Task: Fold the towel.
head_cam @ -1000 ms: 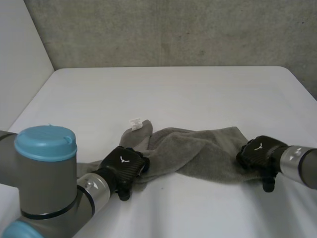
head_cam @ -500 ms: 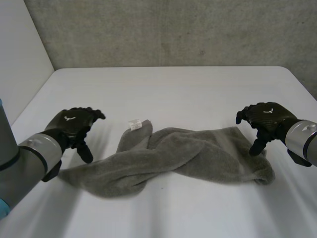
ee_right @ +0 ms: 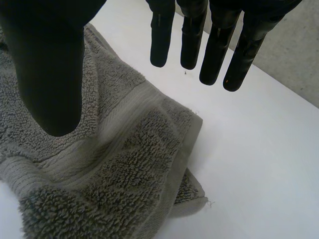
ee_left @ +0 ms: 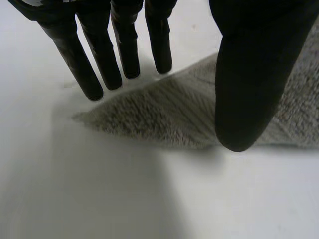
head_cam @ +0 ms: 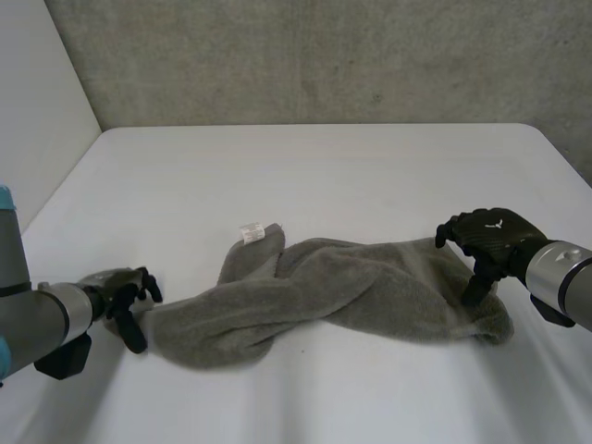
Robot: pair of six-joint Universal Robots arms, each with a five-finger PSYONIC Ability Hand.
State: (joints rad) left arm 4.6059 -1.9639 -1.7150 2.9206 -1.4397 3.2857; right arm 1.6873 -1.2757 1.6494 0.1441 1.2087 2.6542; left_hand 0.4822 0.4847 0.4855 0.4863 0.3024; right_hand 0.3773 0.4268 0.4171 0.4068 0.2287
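- Across table (head_cam: pixel 324 176) front, towel (head_cam: pixel 351 291) lies twisted, running 9 to 3 o'clock.
- left hand (head_cam: pixel 120 294) spread wide at the 9 o'clock tip, holding nothing; right hand (head_cam: pixel 490 239) likewise over the 3 o'clock end.
- IMO pinch true corners (not bunched folds) b4 lifting.

The towel (head_cam: pixel 351 291) lies bunched across the near middle of the table (head_cam: pixel 324 176), running left to right. The left hand (head_cam: pixel 125 294) sits at its left end, straight fingers (ee_left: pixel 102 59) just past the cloth's far edge. The right hand (head_cam: pixel 486 239) hangs over the right end, thumb above the cloth. A label (head_cam: pixel 252 229) lies at the towel's far left corner.
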